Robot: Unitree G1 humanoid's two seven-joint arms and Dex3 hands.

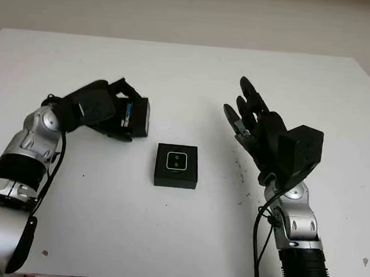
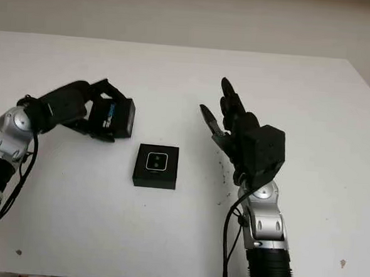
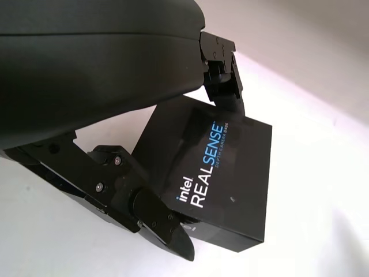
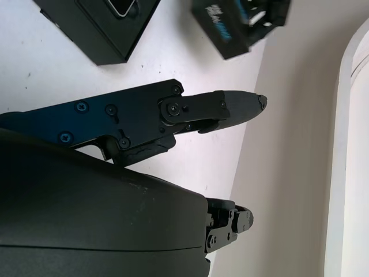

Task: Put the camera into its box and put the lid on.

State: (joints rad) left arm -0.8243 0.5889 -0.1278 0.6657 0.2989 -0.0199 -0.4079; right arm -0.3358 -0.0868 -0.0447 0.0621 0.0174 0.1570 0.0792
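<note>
Camera sits inside its open black box on the white table. Beyond the box and off to one side, the left hand grips the lid, printed "REALSENSE". Opposite, the right hand hovers open, holding nothing.

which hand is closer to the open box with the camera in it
About even, the left slightly nearer. The left hand, up and to the left of the box, grips the lid. The right hand, open, is raised on the box's other side.
</note>
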